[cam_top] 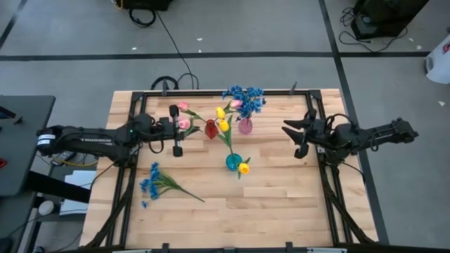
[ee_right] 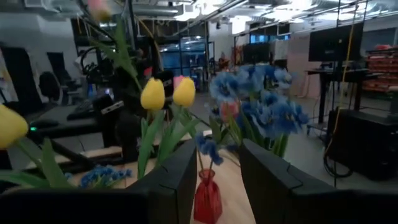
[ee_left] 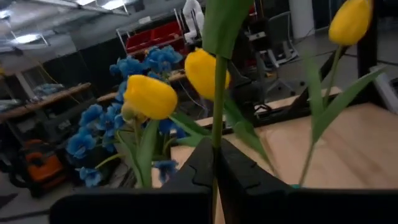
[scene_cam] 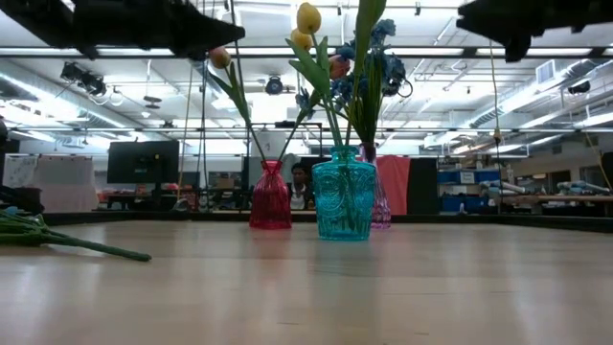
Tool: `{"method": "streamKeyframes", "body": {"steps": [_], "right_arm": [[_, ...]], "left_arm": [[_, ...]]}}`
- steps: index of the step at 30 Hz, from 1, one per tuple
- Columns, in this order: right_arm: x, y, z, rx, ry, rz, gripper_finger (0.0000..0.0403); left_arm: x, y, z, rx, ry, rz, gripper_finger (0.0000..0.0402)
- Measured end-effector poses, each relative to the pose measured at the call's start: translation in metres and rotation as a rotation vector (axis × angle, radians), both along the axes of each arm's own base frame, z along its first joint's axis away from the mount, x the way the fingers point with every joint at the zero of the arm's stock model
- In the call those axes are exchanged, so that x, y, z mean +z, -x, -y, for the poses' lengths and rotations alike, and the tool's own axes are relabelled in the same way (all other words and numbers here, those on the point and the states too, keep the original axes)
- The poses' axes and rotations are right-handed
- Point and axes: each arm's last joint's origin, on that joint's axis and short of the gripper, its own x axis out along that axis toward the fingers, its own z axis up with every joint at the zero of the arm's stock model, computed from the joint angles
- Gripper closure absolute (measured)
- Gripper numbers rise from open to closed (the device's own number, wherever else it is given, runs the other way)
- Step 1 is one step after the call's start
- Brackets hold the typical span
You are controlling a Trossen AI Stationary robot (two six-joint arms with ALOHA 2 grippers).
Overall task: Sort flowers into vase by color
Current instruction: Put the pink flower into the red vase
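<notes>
Vases number three; left gripper (cam_top: 177, 130) pinches a pink tulip (cam_top: 184, 124), right gripper (cam_top: 301, 138) open.

Light wooden surface (cam_top: 281, 204), red vase (cam_top: 211, 129), teal vase (cam_top: 233, 161), pink vase (cam_top: 245, 126) standing mid-surface, blue sprig (cam_top: 158, 184) lying well apart

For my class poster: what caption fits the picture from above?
Left claw holds a pink tulip by the red vase; a blue sprig lies on the table.
</notes>
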Motion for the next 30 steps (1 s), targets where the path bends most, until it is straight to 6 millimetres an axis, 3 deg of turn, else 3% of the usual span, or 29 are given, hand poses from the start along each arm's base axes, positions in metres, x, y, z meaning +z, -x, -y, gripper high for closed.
{"method": "streamKeyframes", "body": {"steps": [13,21,30], "right_arm": [[-0.011,-0.001,0.012,0.007,0.050,-0.039,0.0270],[-0.010,0.000,0.015,-0.023,0.051,-0.033,0.0270],[-0.010,-0.001,0.015,-0.006,0.046,-0.030,0.0270]], "left_arm": [[-0.027,-0.018,-0.031,0.167,0.078,-0.042,0.0391],[-0.036,-0.036,-0.036,0.145,0.116,0.056,0.0391],[-0.034,-0.036,-0.039,0.237,0.088,0.090,0.0391]]}}
